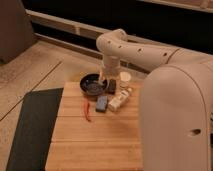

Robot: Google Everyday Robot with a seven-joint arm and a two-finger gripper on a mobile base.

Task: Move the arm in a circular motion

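Note:
The cream-white arm [175, 100] fills the right side of the camera view. Its thick lower segment rises from the bottom right. A thinner segment with dark screw holes [140, 50] reaches left to a bent joint [114, 41], then drops down. The small gripper [104, 76] hangs at its end, well above the far edge of the wooden table [95, 145], beside the right rim of a dark bowl [92, 84].
On the table's far part lie a red chili [87, 110], a blue block [102, 103], a white bottle on its side [120, 100], a dark can [112, 86] and a white cup [125, 77]. A dark mat [30, 130] lies left of the table.

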